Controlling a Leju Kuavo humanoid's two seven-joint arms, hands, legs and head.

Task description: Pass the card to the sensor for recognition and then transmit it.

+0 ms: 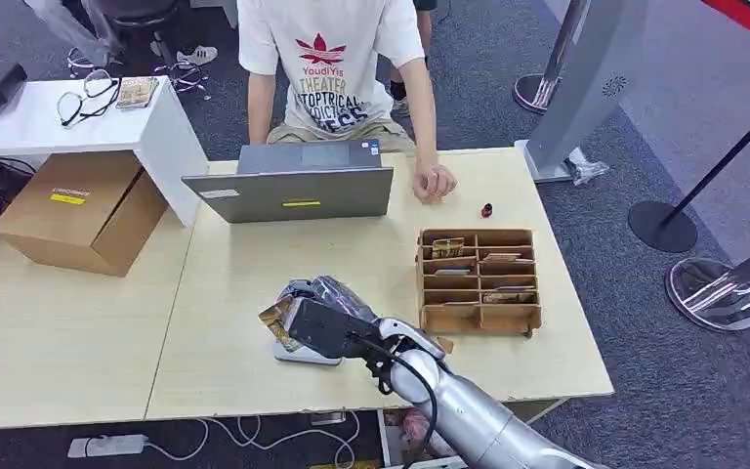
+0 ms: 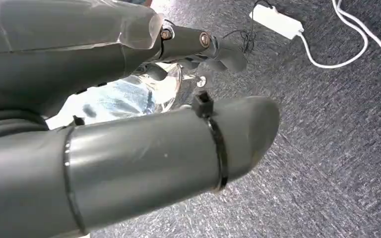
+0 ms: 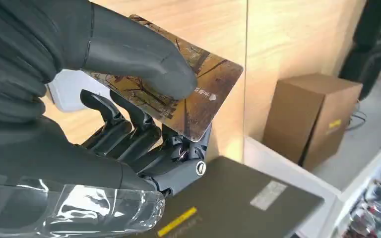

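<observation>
Pale wood bench (image 1: 234, 293) fills the middle of the head view. Low in the frame, just left of centre, the right hand (image 1: 317, 311) pinches the card (image 1: 275, 315) above a small white sensor (image 1: 305, 354); whether card and sensor touch, I cannot tell. A wooden card box (image 1: 479, 280) stands to the right, a grey laptop (image 1: 293, 186) above, a person behind it.

In the left wrist view the left hand (image 2: 144, 134) hangs over grey carpet, nothing in it; whether its fingers are curled or spread I cannot tell.

In the right wrist view the thumb presses the brown card (image 3: 193, 94) onto the fingers (image 3: 129, 129), its long axis running from upper left down toward the frame's right, free end toward the cardboard box. The grip looks shallow: a tilt could slip the card or lift it off the reader.
</observation>
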